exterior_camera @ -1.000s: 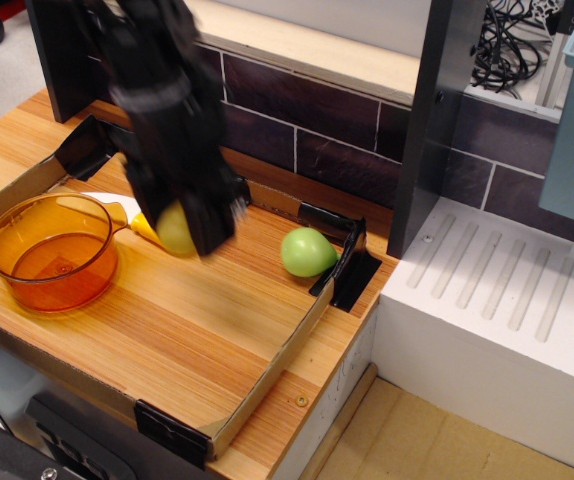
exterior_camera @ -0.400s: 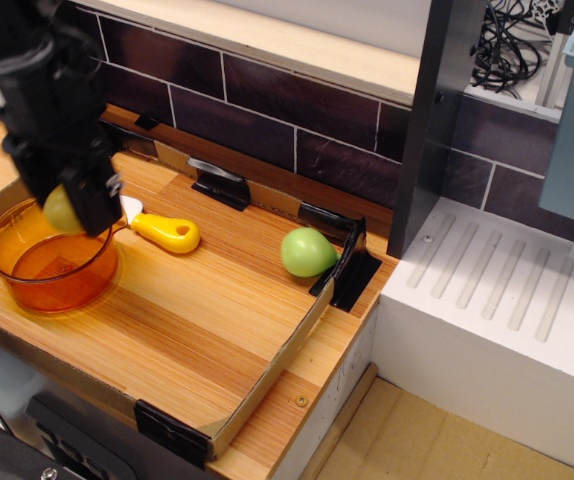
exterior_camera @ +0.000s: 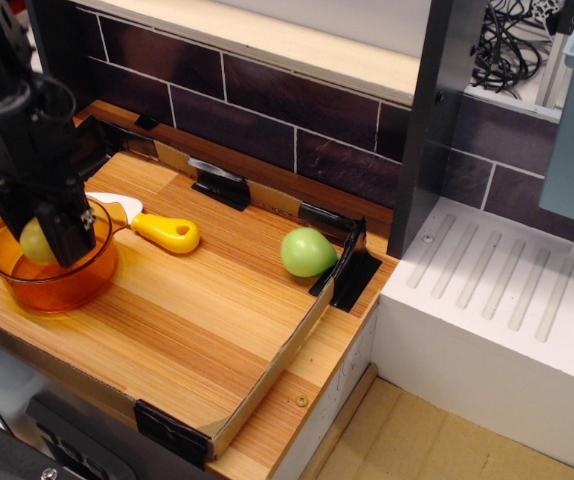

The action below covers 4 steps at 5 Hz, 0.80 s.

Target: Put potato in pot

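Observation:
The potato [exterior_camera: 35, 241] is a yellowish-green glossy oval, held in my black gripper [exterior_camera: 47, 240]. The gripper is shut on it and reaches down inside the transparent orange pot [exterior_camera: 87, 275] at the left end of the wooden tray. The potato sits low within the pot's rim, partly hidden by the gripper's fingers. I cannot tell whether it touches the pot's bottom.
A yellow-handled toy knife [exterior_camera: 162, 232] lies just right of the pot. A bright green pear-shaped fruit [exterior_camera: 308, 251] sits at the tray's right corner. The tray's cardboard wall [exterior_camera: 267, 375] rims the board. A dark tiled wall stands behind, and a white drainboard [exterior_camera: 497, 300] lies right.
My gripper carried the potato from the tray's middle leftward to above the pot, then lowered it into the pot. The knife, partly hidden at first, now shows fully.

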Each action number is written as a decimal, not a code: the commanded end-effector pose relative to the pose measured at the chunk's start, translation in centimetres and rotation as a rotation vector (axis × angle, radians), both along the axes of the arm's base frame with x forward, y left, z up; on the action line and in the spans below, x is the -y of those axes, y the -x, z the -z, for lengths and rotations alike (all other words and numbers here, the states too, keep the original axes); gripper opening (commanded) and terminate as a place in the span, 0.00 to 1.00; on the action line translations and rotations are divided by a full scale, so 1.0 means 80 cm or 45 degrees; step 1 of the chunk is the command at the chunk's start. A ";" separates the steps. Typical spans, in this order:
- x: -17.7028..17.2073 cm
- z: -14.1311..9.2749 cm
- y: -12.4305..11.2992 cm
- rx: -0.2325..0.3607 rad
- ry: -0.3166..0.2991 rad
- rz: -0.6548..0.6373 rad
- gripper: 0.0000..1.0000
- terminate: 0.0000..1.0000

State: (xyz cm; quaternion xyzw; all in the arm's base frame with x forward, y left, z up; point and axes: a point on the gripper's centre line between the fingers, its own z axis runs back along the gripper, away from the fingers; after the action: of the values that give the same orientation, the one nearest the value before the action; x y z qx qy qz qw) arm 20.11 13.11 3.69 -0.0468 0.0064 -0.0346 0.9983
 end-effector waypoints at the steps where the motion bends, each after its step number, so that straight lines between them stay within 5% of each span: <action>1: -0.008 -0.024 -0.006 0.054 -0.023 -0.013 1.00 0.00; 4: 0.052 -0.122 -0.021 0.109 -0.001 0.018 1.00 0.00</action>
State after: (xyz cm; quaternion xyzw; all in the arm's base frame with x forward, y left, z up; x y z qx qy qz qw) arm 21.62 8.60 12.31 -0.0551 -0.0173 -0.0424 0.9974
